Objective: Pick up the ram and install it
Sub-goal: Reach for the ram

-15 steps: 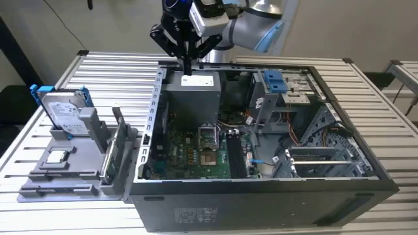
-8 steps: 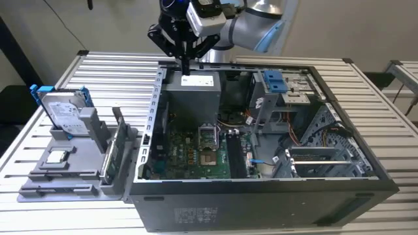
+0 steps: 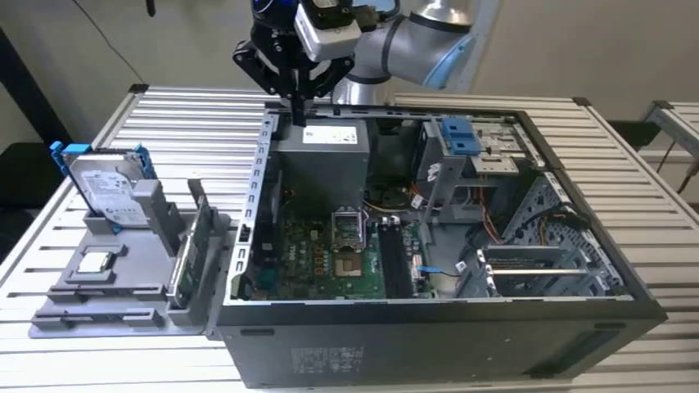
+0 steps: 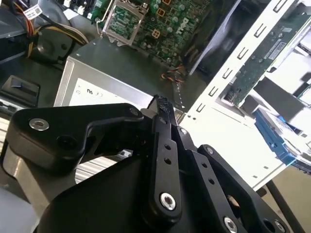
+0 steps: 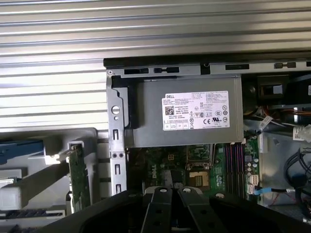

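My gripper (image 3: 297, 113) hangs over the back corner of the open computer case (image 3: 254, 205), on the exterior view's left, just above the grey power supply (image 3: 327, 155). Its black fingers (image 4: 167, 145) are pressed together, and I see nothing held between them. In the first wrist view the gripper (image 5: 170, 190) points down over the motherboard (image 5: 160, 165), with the black memory slots (image 5: 233, 162) off to one side. The ram is hidden from me.
A grey holder (image 3: 65, 315) sits on the slatted table, left of the case in the exterior view. It carries a silver hard drive in a blue bracket (image 3: 110, 187), a small chip (image 3: 96, 262) and an upright green card (image 3: 182, 274). Cables and a drive cage (image 3: 470, 147) crowd the case's far side.
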Available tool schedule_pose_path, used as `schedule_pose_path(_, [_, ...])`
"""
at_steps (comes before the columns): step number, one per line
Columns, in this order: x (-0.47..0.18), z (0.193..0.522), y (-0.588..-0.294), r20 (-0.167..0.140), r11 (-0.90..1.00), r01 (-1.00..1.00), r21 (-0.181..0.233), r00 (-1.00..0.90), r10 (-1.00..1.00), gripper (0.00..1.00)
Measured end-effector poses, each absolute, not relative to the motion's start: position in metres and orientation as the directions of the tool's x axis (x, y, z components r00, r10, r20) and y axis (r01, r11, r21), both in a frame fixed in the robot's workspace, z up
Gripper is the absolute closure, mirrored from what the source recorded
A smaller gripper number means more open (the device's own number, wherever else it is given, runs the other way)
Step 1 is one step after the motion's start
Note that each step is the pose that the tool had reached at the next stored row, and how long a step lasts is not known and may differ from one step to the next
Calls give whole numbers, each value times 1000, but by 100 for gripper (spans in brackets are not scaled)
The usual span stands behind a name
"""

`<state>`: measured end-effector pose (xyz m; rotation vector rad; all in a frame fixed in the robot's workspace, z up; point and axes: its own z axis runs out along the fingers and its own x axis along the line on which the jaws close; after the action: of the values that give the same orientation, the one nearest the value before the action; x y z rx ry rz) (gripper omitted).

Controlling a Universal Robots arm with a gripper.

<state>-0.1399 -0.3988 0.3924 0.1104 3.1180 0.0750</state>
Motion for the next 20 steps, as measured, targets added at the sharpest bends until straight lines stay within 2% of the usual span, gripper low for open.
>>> schedule_pose_path(20, [-184,391,-399,-19,996,70,49,-997,71,89])
